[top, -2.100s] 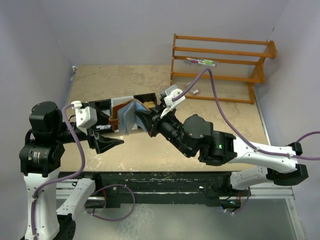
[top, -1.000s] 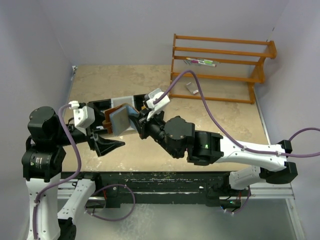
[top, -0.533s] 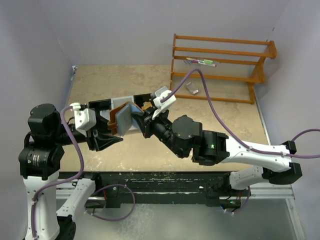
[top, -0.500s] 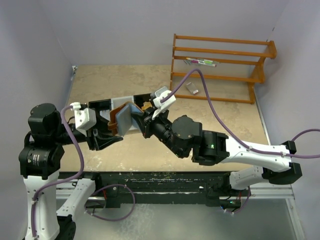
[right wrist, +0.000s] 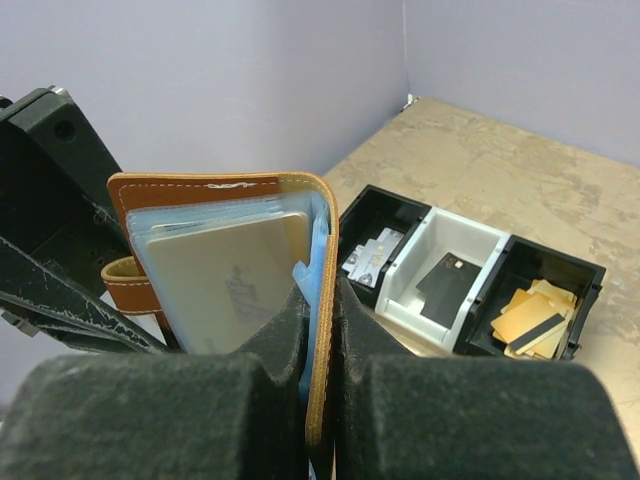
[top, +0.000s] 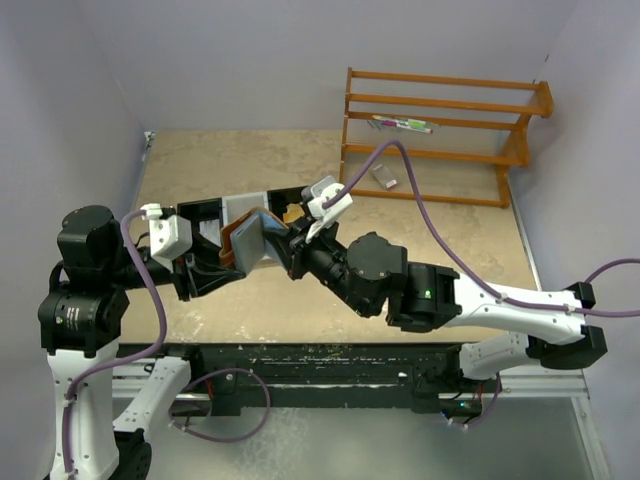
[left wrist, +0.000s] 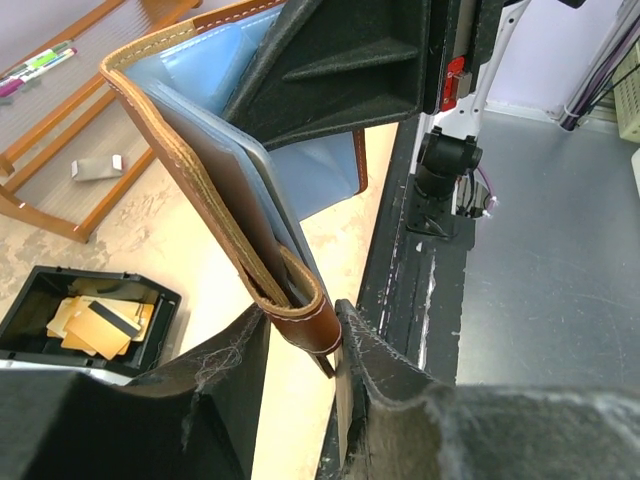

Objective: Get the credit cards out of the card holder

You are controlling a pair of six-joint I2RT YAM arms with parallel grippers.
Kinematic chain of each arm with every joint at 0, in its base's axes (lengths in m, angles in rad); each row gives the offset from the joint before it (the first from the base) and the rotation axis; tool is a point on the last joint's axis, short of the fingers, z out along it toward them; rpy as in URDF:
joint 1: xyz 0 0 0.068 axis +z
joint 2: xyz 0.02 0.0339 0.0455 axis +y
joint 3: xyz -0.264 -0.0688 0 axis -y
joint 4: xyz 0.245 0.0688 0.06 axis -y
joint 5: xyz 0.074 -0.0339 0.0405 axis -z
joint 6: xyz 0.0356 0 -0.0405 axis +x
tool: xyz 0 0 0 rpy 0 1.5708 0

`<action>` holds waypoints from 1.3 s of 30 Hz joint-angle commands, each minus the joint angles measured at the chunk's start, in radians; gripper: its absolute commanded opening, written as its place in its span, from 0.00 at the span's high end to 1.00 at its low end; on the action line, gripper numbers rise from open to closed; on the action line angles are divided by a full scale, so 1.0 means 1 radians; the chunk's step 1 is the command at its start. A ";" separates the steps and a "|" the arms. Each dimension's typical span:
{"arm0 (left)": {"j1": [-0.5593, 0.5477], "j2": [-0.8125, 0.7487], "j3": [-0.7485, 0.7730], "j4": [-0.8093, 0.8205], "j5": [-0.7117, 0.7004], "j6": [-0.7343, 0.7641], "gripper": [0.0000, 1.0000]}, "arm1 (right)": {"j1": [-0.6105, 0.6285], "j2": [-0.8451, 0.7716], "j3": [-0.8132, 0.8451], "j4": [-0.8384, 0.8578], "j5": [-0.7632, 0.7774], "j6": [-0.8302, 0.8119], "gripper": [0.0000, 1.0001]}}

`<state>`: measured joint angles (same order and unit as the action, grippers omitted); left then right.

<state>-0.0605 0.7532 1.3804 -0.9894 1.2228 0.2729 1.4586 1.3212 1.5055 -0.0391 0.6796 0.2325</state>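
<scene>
Right fingers (right wrist: 250, 400) clenched on card holder (right wrist: 190, 187), pinching right cover edge with blue lining. Holder upright, open; pale credit card (right wrist: 225, 275) in clear sleeve. Left fingers (left wrist: 225, 390) flank holder's snap tab (left wrist: 300, 315), close on both sides; clamped or not, cannot tell. Holder in air above bench (top: 430, 210), left of centre, just near of tray (right wrist: 478, 228). Left arm (top: 90, 260) reaches right, high. Right arm (top: 430, 295) stretched left along near bench edge.
</scene>
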 commanded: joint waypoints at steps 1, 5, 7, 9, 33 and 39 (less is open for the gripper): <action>-0.002 -0.001 0.020 0.004 0.039 0.021 0.66 | 0.007 -0.045 -0.011 0.076 -0.026 0.007 1.00; -0.002 0.012 0.041 -0.057 0.049 0.076 0.81 | 0.007 -0.064 -0.036 0.099 -0.039 0.006 1.00; -0.002 0.017 0.052 -0.068 0.049 0.085 0.86 | 0.008 -0.077 -0.048 0.115 -0.060 0.005 1.00; -0.002 0.024 0.059 -0.069 0.063 0.081 0.86 | 0.007 -0.091 -0.069 0.140 -0.088 0.004 1.00; -0.002 0.009 0.056 0.024 0.092 -0.082 0.73 | 0.006 -0.110 -0.155 0.301 -0.494 0.021 1.00; -0.002 0.003 0.077 -0.003 0.132 -0.077 0.72 | 0.000 -0.148 -0.185 0.310 -0.583 -0.057 1.00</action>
<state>-0.0616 0.7483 1.4197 -1.0340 1.3529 0.1997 1.4380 1.1976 1.3361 0.1997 0.2871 0.2008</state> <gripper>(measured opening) 0.276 0.053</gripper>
